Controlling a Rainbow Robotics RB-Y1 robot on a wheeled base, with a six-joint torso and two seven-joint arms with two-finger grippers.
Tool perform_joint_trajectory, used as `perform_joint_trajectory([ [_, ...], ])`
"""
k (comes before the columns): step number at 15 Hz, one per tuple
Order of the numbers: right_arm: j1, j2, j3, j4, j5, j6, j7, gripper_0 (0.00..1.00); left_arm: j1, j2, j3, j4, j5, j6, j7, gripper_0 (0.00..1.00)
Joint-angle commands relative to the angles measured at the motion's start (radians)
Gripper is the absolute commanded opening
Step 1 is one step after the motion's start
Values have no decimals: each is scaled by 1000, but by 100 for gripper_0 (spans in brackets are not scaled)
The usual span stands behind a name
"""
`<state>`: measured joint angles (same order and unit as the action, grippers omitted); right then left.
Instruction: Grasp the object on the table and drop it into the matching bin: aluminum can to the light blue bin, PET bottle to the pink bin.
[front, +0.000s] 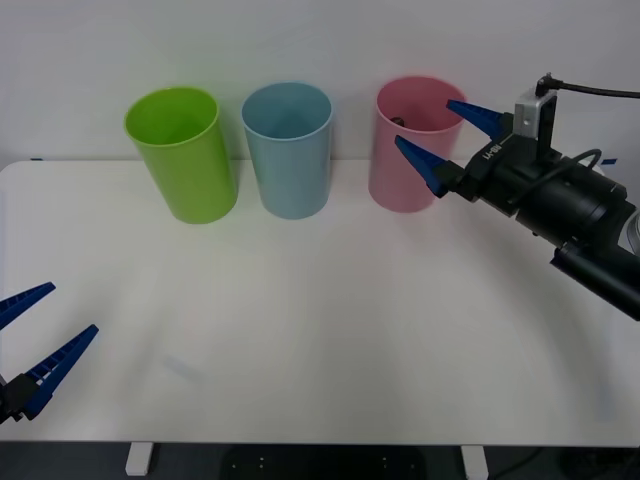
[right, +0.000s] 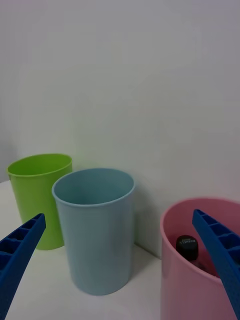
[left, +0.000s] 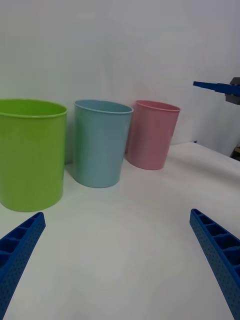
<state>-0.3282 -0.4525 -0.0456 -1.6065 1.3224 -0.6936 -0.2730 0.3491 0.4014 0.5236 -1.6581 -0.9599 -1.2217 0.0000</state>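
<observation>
Right gripper (front: 441, 132) hangs spread and empty at the pink bin (front: 400, 180) rim; PET bottle (right: 188, 247) lies inside it. We'd draw back clear, avoiding the rim. Left gripper (front: 28, 335) waits spread, well above the worktop (front: 330, 310).

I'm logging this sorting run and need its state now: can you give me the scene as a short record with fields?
bottle: PET bottle lies inside the pink bin, black cap visible
right gripper: right gripper open, raised at the pink bin's rim, holding nothing
left gripper: left gripper open, raised at the near left edge of the table, idle
other bins: light blue bin in the middle, lime green bin on the left, both upright
task state: bottle already in the matching bin
</observation>
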Motion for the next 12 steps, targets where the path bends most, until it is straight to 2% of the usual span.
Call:
perform_joint_trajectory([
  [1, 61, 0, -42, -43, 0, -76, 20, 100, 0, 0, 0, 0, 0, 0, 0, 100],
  [5, 120, 2, -114, -47, -15, -207, 63, 100, 0, 0, 0, 0, 0, 0, 0, 100],
  [8, 166, 0, -157, -47, -28, -259, 166, 100, 0, 0, 0, 0, 0, 0, 0, 100],
  [12, 233, 2, -195, -49, -49, -337, 179, 100, 0, 0, 0, 0, 0, 0, 0, 100],
])
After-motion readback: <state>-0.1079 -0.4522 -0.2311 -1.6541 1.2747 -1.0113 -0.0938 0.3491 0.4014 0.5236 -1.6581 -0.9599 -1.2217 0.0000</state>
